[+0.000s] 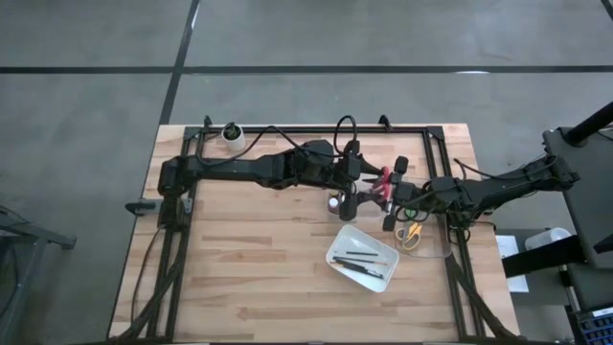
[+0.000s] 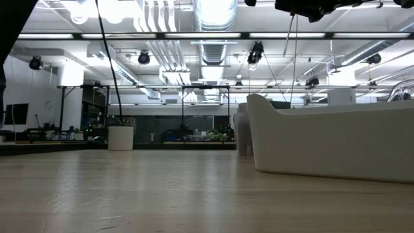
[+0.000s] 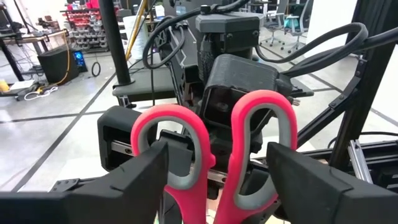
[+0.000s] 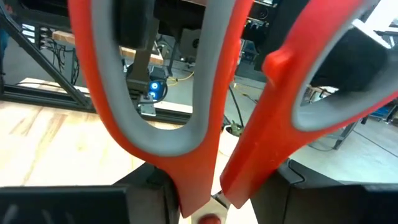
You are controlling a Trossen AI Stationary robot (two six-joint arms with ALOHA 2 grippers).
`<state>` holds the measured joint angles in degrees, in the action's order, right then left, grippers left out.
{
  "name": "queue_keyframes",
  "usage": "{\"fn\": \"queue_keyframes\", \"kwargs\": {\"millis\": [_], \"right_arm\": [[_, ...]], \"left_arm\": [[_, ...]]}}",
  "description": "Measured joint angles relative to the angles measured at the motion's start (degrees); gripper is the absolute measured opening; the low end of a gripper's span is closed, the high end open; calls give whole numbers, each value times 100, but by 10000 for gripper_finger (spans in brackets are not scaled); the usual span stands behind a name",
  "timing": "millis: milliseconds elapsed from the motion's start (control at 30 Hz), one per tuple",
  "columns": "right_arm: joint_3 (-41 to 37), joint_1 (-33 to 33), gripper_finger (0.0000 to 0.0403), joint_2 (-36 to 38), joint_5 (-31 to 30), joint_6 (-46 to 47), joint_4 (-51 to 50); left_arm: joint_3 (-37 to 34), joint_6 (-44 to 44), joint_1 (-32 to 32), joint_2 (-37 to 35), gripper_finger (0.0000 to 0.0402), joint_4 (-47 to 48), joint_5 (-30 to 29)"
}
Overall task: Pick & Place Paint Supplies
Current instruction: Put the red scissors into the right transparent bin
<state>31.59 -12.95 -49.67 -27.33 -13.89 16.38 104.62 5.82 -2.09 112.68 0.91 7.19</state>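
We see both arms meeting mid-air over the table [image 1: 239, 278], right of centre, with the red scissors [image 1: 385, 182] between them. In the left wrist view the red scissors [image 3: 214, 162] stand handles-up between the left gripper's [image 3: 217, 180] two dark fingers [image 3: 134, 180]; the fingers sit spread to either side of the loops, gaps visible, so we read the left gripper [image 1: 362, 188] as open and not clamping. The right gripper [image 1: 395, 196] is close in from the other side; in its wrist view the scissors [image 4: 199, 124] fill the frame, the pivot end going down between its fingers, which looks like a grip on the scissors. On the table just below sits a white tray [image 1: 338, 251] with thin dark brushes [image 1: 362, 261] in it. Yellow-handled scissors [image 1: 413, 232] lie beside the tray, under the right arm. A small white cup [image 1: 233, 137] stands at the far left edge, well apart. The low view shows the tray wall [image 2: 330, 145], the cup [image 2: 120, 137], a small bottle beside the tray and part of the right gripper along the top edge.
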Motion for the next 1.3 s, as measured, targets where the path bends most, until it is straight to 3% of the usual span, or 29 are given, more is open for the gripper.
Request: {"fn": "queue_keyframes", "kwargs": {"millis": [400,633,1067,1300], "right_arm": [[0,-2,141,0,11,-28,-6],[0,-4,142,12,-157,-48,-23],[0,-4,143,17,-322,31,-163],[253,-4,143,11,-1433,857,-1103]], "left_arm": [[0,13,-7,-42,295,90,-15],[-5,-4,-34,-304,296,882,-75],[-8,14,-37,-751,296,2426,-1755],[-7,15,-37,-763,296,2661,-2303]]}}
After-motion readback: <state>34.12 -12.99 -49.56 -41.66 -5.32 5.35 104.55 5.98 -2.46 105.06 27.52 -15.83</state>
